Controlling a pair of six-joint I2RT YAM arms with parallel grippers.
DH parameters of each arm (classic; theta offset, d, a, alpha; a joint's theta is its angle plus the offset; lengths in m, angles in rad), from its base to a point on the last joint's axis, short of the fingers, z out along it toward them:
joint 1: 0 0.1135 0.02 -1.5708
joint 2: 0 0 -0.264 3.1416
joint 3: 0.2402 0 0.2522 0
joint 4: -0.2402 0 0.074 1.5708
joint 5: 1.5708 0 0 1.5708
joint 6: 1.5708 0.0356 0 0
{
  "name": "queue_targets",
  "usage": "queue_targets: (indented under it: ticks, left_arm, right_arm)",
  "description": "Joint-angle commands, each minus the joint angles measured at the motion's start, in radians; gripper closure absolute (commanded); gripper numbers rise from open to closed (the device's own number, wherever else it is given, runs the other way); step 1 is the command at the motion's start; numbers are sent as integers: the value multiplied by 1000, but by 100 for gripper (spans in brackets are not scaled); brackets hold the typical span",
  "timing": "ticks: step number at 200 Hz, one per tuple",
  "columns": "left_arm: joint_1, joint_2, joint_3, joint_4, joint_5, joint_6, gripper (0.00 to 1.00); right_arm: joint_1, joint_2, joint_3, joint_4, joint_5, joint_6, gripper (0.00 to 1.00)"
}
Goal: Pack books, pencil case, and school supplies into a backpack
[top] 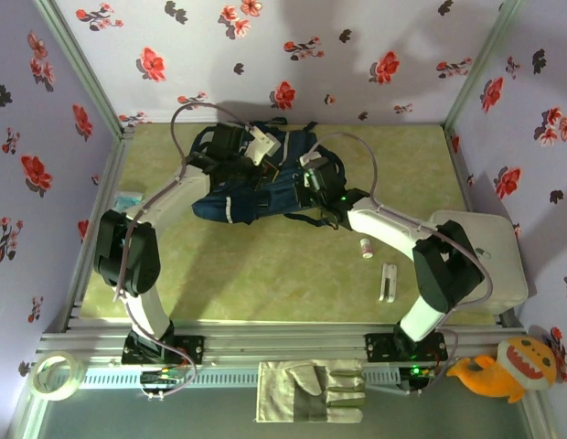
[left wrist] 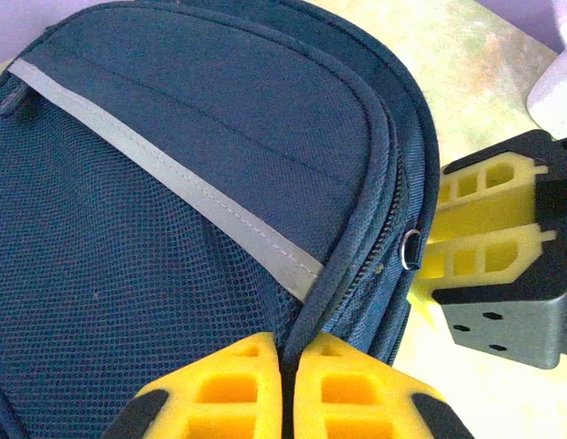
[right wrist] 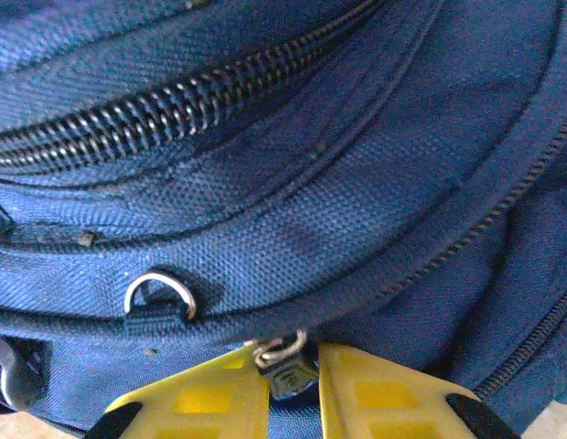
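Note:
The dark navy backpack (top: 236, 198) lies at the back middle of the table. My left gripper (left wrist: 291, 355) is shut on a piped seam of the backpack (left wrist: 174, 174), beside its grey stripe (left wrist: 174, 178). My right gripper (right wrist: 294, 384) is closing on a small metal zipper pull (right wrist: 288, 364) at the backpack's (right wrist: 311, 174) edge. Its yellow fingers (left wrist: 480, 247) show at the right of the left wrist view. A tiny white tube with a pink end (top: 367, 248) and a slim white bar (top: 388, 282) lie on the mat at the front right. The books and pencil case are out of view.
A pale blue packet (top: 128, 199) lies at the left edge. A white box (top: 489, 261) stands at the right under my right arm. Off the table's front are a tape roll (top: 57, 375), a work glove (top: 311, 391) and an orange plush toy (top: 503, 368). Flowered walls enclose three sides.

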Motion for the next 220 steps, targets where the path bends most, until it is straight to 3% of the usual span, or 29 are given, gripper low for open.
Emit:
queue_targets:
  ticks: [1, 48, 98, 142, 160, 220]
  left_arm:
    - [23, -88, -13, 25, 45, -35, 100]
    - [34, -115, -42, 19, 49, -22, 100]
    - [35, -116, -52, -20, 70, 9, 100]
    - [35, -106, -51, -75, 72, 50, 100]
    - [35, -91, -42, -102, 71, 63, 100]
    - [25, 28, 82, -186, 71, 132, 100]
  right_arm:
    - [-26, -71, -35, -19, 67, 4, 81]
    - [-123, -112, -95, -24, 3, 18, 87]
    - [-176, -118, -91, -21, -149, -45, 92]
    - [-229, -91, -66, -64, -52, -43, 95]
    - [-231, -88, -57, -74, -22, -42, 99]
    - [-138, -122, -97, -92, -166, -75, 100]
